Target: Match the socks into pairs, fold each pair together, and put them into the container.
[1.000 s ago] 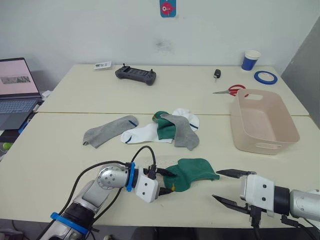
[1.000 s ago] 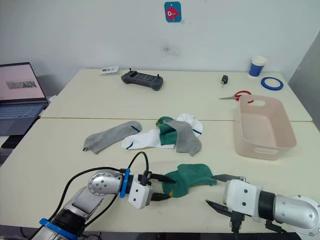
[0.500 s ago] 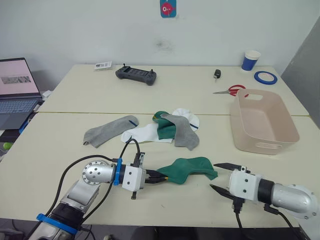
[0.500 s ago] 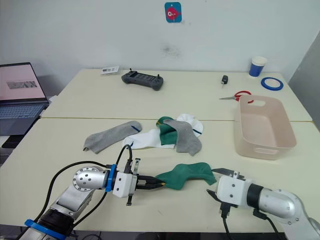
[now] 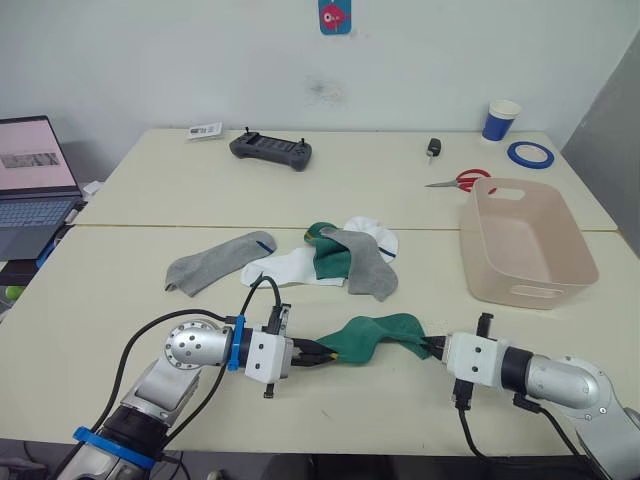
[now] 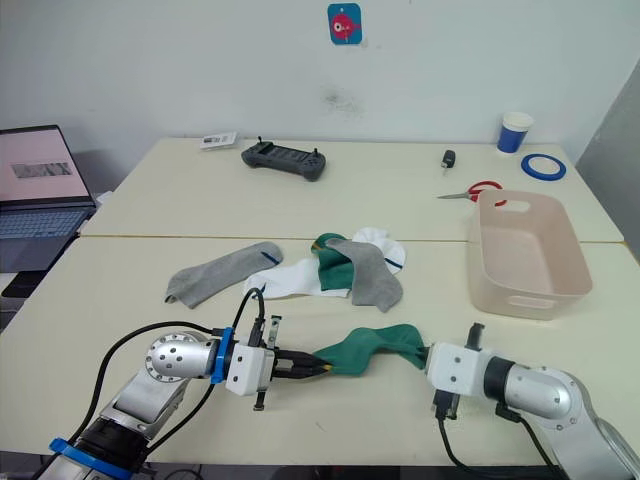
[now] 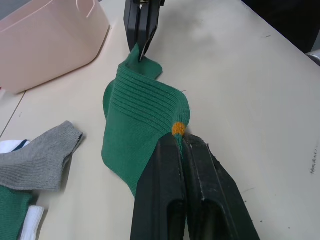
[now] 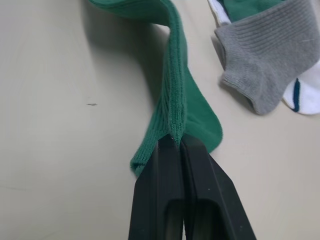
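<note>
A dark green sock (image 5: 372, 335) stretches across the table's near side between both grippers. My left gripper (image 5: 318, 352) is shut on its left end, by a small orange mark (image 7: 178, 129). My right gripper (image 5: 432, 347) is shut on the opposite edge (image 8: 176, 131). Farther back lies a heap of socks: a grey sock (image 5: 212, 261) on the left, a white sock (image 5: 290, 266) with a navy stripe, another green sock (image 5: 332, 256) and a second grey sock (image 5: 365, 265) draped over it. The pinkish-beige container (image 5: 526, 241) stands at the right.
On the far side of the table lie a black controller (image 5: 271, 150), a small black key fob (image 5: 433, 148), red-handled scissors (image 5: 463, 181), a blue tape ring (image 5: 530, 154) and a blue-and-white paper cup (image 5: 501, 120). A laptop (image 5: 32, 186) sits off to the left.
My left gripper closed on the green sock's left end and drew it leftwards. My right gripper moved in and shut on the sock's right end. The sock now hangs stretched between them.
</note>
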### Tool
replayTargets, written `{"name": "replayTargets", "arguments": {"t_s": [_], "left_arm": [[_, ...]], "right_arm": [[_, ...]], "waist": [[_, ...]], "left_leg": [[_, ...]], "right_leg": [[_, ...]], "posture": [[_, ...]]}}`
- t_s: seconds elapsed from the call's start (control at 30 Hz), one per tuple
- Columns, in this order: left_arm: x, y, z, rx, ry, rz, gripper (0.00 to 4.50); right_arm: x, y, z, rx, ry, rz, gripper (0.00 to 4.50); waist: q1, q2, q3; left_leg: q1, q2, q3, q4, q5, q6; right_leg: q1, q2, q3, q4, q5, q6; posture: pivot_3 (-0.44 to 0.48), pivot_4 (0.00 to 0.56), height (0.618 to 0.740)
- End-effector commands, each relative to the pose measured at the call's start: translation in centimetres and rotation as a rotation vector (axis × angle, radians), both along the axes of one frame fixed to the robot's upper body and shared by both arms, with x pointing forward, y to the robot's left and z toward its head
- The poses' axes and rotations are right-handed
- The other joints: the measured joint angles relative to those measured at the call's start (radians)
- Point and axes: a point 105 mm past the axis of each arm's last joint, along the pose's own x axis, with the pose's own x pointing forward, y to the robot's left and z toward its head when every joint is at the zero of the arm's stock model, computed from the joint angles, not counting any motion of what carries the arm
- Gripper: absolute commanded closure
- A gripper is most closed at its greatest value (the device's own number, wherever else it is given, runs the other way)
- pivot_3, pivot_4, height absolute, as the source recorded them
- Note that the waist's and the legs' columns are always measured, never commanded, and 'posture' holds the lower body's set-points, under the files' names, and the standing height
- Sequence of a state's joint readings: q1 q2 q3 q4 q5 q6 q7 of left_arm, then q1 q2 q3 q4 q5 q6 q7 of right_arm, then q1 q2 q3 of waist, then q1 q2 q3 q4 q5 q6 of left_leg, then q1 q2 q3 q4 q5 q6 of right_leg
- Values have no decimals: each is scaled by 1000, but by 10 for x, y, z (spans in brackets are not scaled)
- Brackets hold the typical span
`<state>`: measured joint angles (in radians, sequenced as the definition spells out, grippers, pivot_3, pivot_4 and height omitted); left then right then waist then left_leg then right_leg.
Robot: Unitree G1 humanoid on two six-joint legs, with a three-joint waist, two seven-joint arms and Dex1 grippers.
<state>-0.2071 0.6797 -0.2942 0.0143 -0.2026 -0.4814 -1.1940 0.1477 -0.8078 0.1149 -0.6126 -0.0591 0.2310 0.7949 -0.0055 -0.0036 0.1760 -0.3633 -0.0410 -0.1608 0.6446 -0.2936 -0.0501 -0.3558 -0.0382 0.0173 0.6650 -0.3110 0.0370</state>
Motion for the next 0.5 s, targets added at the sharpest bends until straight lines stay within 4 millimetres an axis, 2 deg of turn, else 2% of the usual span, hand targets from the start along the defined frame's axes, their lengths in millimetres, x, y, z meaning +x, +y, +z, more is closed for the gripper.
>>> {"name": "replayTargets", "arguments": {"t_s": [0.03, 0.13, 0.2, 0.3, 0.4, 0.5], "left_arm": [[-2, 8, 13, -14, 32, 18, 4500], [-12, 19, 25, 10, 262, 68, 4500], [-37, 30, 48, 39, 568, 56, 4500], [-59, 39, 70, 62, 869, 71, 4500], [-62, 45, 77, 48, 1052, 144, 4500], [-66, 50, 71, 57, 1166, 200, 4500]], "right_arm": [[-8, 6, 18, 41, -8, 48, 4471], [-25, 8, 32, 78, 79, 105, 4471], [-51, 12, 46, 132, 257, 180, 4471], [-77, 15, 59, 174, 490, 255, 4471], [-84, 15, 65, 182, 617, 275, 4471], [-84, 16, 65, 198, 723, 265, 4471]], "waist": [[-1, 0, 0], [-3, 0, 0], [-5, -4, 5], [-19, -8, 8], [-20, -7, 8], [-21, -7, 10]], "left_leg": [[0, 0, 0, 0, 0, 0], [0, 1, -1, 0, -1, 3], [0, 1, -1, -1, -2, 3], [0, 2, -2, 0, -2, 3], [3, 2, -1, 0, -2, 3], [3, 2, 1, 0, -2, 3]], "right_leg": [[0, 0, 0, 0, 0, 0], [0, 0, 0, 1, 0, 0], [0, 0, -1, 1, 0, 0], [-1, 0, -1, 6, 0, -1], [0, 0, -1, 7, -2, 0], [-1, 0, -1, 9, -5, 0]], "posture": [[0, 150, 740], [0, 150, 740], [0, 150, 740], [0, 150, 740], [0, 150, 740], [0, 150, 740]]}}
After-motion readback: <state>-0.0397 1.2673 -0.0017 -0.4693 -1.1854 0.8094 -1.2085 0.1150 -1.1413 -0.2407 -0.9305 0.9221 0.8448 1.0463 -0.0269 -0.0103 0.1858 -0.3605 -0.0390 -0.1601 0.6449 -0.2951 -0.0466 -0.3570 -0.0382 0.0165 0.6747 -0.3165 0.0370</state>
